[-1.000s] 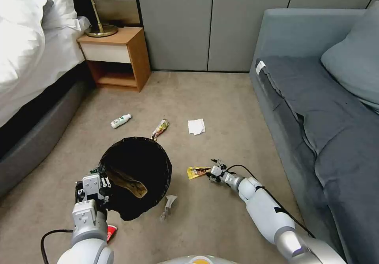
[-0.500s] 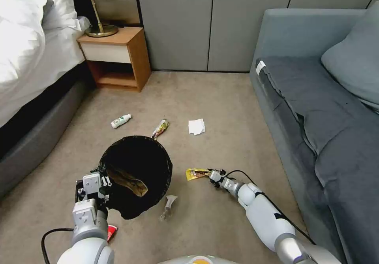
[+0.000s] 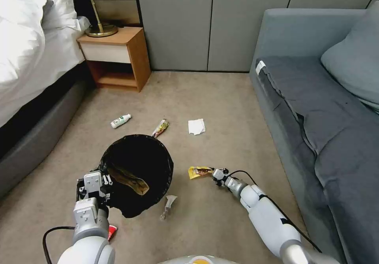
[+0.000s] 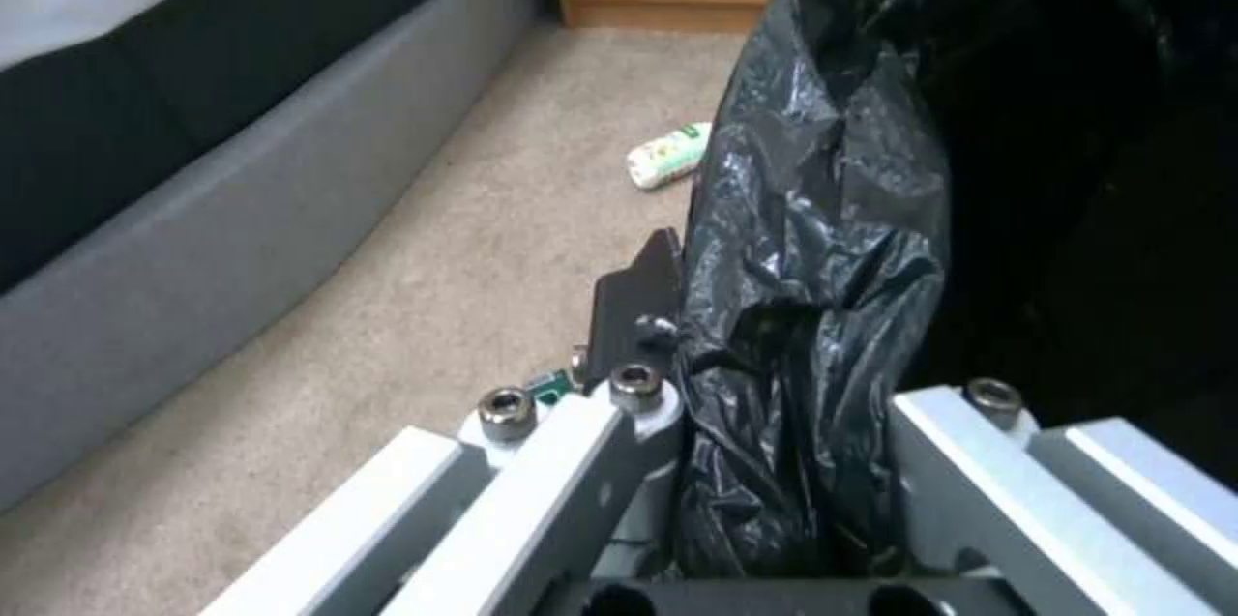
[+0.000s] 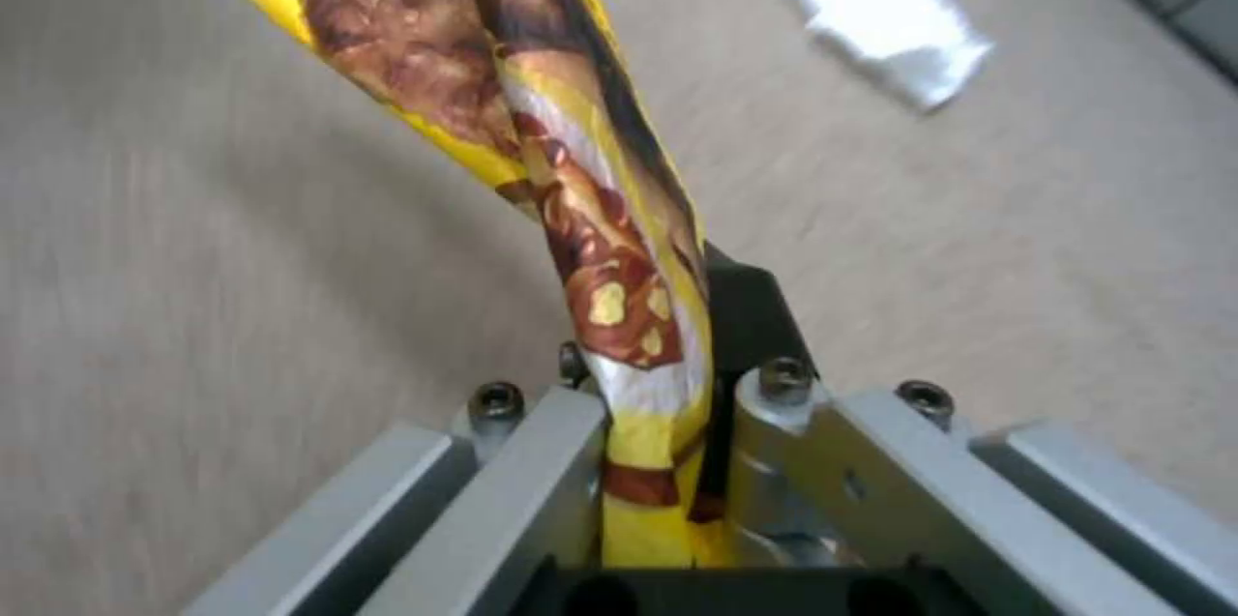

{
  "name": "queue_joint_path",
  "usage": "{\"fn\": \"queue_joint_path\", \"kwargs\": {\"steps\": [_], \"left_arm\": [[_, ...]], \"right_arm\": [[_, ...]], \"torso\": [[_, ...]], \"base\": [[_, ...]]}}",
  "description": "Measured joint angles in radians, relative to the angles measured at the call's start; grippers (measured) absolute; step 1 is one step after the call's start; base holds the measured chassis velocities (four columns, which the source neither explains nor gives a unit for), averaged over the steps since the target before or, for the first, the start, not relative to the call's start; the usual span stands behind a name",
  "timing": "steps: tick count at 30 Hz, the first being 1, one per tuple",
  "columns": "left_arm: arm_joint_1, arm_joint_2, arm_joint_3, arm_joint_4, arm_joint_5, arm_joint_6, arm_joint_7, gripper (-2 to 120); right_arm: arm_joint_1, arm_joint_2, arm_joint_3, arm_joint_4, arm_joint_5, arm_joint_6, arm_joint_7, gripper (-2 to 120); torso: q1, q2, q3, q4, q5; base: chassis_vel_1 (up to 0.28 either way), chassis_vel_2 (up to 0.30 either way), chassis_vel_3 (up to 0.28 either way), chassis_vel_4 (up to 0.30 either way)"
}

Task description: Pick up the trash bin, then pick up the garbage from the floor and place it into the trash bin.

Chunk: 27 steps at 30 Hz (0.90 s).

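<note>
The robot is already holding the trash bin (image 3: 136, 175), so the first part of the job looks done. The left gripper (image 3: 94, 185) is pinching the bin's rim on the robot's left side, and in the left wrist view its fingers (image 4: 638, 311) are pressing on the black bag (image 4: 812, 307) folded over that rim. A tan scrap (image 3: 128, 179) is lying inside the bin, so at least one piece seems to be in already. The right gripper (image 3: 218, 174) is reaching low, to the right of the bin, and it is pinching one end of the yellow wrapper (image 3: 199, 171). In the right wrist view the wrapper (image 5: 568, 190) is hanging out from between the closed fingers, so it looks picked up, but it is not over the bin yet. More garbage is waiting on the carpet (image 3: 221, 110). The small bottle (image 3: 120, 120) is lying beyond the bin toward the bed, a striped wrapper (image 3: 160, 127) is just past the bin's far rim, and a white tissue (image 3: 196, 126) is lying farther right. A clear scrap (image 3: 168, 206) is lying beside the bin on the near side, and something red (image 3: 111, 232) is peeking out by the left arm. So most of the picking up is probably left to do.
</note>
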Motion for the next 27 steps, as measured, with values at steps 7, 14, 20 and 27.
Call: {"fn": "queue_joint_path", "kwargs": {"steps": [7, 14, 20, 27], "left_arm": [[0.002, 0.015, -0.003, 0.003, -0.007, 0.003, 0.001, 3], [0.000, 0.021, 0.006, 0.012, -0.008, 0.004, 0.003, 3], [0.002, 0.026, 0.010, 0.014, -0.008, 0.004, 0.005, 3], [0.010, 0.029, 0.020, 0.011, -0.008, 0.004, 0.009, 3]], "right_arm": [[-0.129, -0.038, 0.036, 0.353, 0.269, -0.010, 0.029, 0], [-0.250, -0.075, -0.003, 0.802, 0.536, -0.053, 0.035, 0], [-0.348, -0.092, -0.135, 1.095, 0.597, -0.067, 0.040, 0], [-0.367, -0.118, -0.332, 1.136, 0.577, -0.088, 0.046, 0]], "torso": [[0.000, 0.000, 0.000, -0.0002, 0.0000], [0.000, 0.000, 0.000, 0.0000, 0.0001], [0.000, 0.000, 0.000, 0.0001, -0.0002], [0.000, 0.000, 0.000, 0.0000, -0.0002]], "base": [[0.000, 0.000, 0.000, 0.000], [0.000, 0.000, 0.000, 0.000], [0.000, 0.000, 0.000, 0.000], [0.000, 0.000, 0.000, 0.000]]}}
